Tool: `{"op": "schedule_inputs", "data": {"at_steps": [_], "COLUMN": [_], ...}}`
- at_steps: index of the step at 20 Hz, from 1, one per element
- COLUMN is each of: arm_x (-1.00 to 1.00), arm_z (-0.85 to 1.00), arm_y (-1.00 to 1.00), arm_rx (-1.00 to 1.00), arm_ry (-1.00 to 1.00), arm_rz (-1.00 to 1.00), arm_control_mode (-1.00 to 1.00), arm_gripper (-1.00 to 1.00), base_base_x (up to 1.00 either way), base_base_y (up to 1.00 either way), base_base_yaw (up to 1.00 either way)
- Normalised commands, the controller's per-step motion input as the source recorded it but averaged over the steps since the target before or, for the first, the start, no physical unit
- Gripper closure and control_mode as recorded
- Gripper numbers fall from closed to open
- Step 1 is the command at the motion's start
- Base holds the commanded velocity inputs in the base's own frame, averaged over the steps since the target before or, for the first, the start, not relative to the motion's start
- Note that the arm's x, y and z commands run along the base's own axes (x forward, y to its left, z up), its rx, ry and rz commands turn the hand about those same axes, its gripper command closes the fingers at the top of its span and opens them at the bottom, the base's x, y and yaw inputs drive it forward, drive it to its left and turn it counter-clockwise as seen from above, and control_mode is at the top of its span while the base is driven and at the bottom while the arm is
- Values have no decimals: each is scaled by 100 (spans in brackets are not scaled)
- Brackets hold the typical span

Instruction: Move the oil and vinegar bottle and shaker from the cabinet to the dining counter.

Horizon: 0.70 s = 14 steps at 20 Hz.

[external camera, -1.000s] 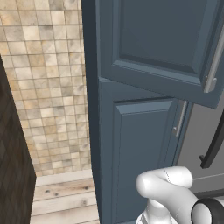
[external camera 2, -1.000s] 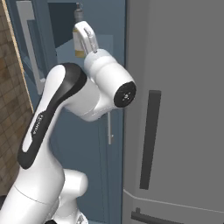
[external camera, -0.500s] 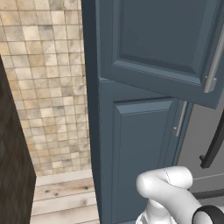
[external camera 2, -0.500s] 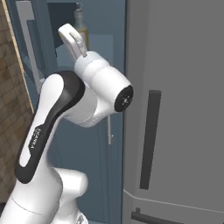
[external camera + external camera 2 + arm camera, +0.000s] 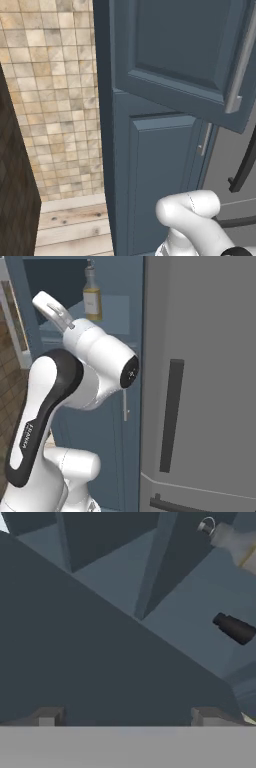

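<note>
Your gripper (image 5: 127,716) stands spread wide and holds nothing. The cabinet (image 5: 117,316) is open. In the hand view the bottle (image 5: 220,533) is cut off at the frame edge, far beyond the gripper; the small dark shaker (image 5: 234,628) lies nearer, with bare shelf around it.

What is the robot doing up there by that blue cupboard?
The robot arm is reaching up toward the open cabinet. Its gripper is open and holds nothing. The oil and vinegar bottle stands on a shelf inside. The hand view shows the dark shaker in the cabinet too. Nothing has been picked up yet.
</note>
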Motion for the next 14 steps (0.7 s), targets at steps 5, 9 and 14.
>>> {"op": "schedule_inputs", "data": {"at_steps": [5,9,14], "arm_x": [-46,-40,-23], "arm_z": [0,0,0], "arm_y": [60,71,81], "arm_rx": [-15,-16,-18], "arm_ry": [-9,-9,-7], "arm_rz": [9,4,0], "arm_control_mode": [-100,-100,-100], "arm_gripper": [-100,-100,-100], "base_base_x": [0,0,0], "base_base_y": [0,0,0], "base_base_yaw": [0,0,0]}}
